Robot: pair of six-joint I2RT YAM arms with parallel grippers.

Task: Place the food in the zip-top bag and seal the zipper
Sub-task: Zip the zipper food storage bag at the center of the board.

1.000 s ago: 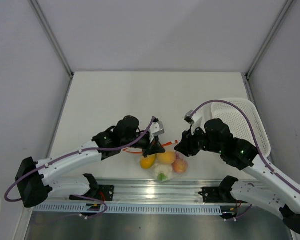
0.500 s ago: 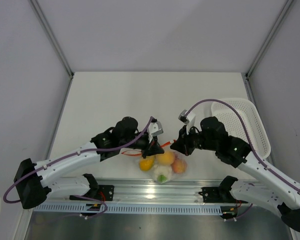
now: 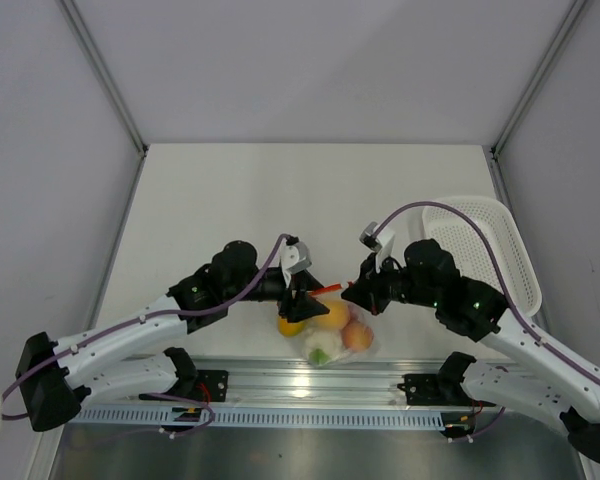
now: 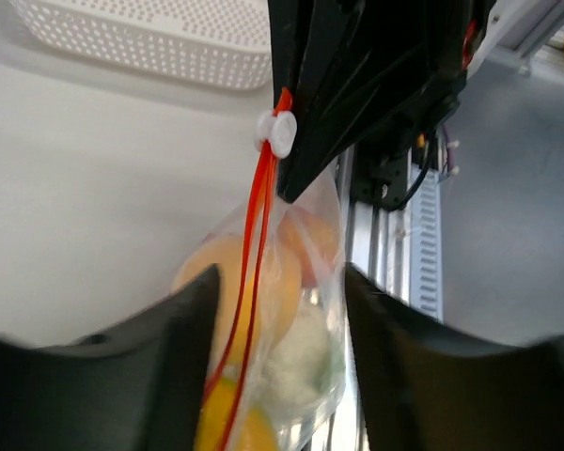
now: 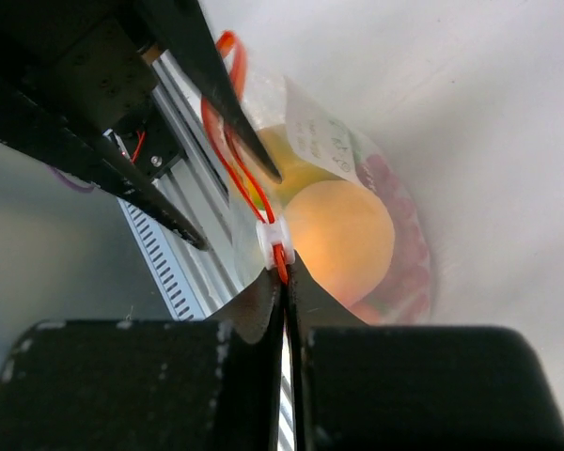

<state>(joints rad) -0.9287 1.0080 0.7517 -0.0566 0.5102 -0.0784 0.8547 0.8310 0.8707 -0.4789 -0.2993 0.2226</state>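
Progress is well along: the toy food (image 3: pixel 330 322), orange and yellow round fruits with a red piece and a white-green one, sits inside the small clear zip-top plastic bag (image 5: pixel 308 120). The bag is low in the centre of the top view, close to the aluminium rail (image 3: pixel 310 380) at the lower edge of the white table (image 3: pixel 230 200).

Sealing is what I judge to be left. The thin red-orange zipper strip (image 4: pixel 259 211) shows as two lines that bow apart toward the upper left of the right wrist view, so the mouth looks at least partly unsealed. The right gripper (image 5: pixel 284 271) has its fingers pressed together, pinching the strip's white end. The left gripper (image 4: pixel 280 277) is spread, its fingers either side of the bag below that pinch, clamping nothing. Whether the bag hangs free or rests on the table I cannot tell.

The white perforated plastic basket (image 3: pixel 495 235) lies well apart at the right. Nothing blocks the strip except the grippers themselves, crowded near one another. The floppy plastic could buckle when squeezed.
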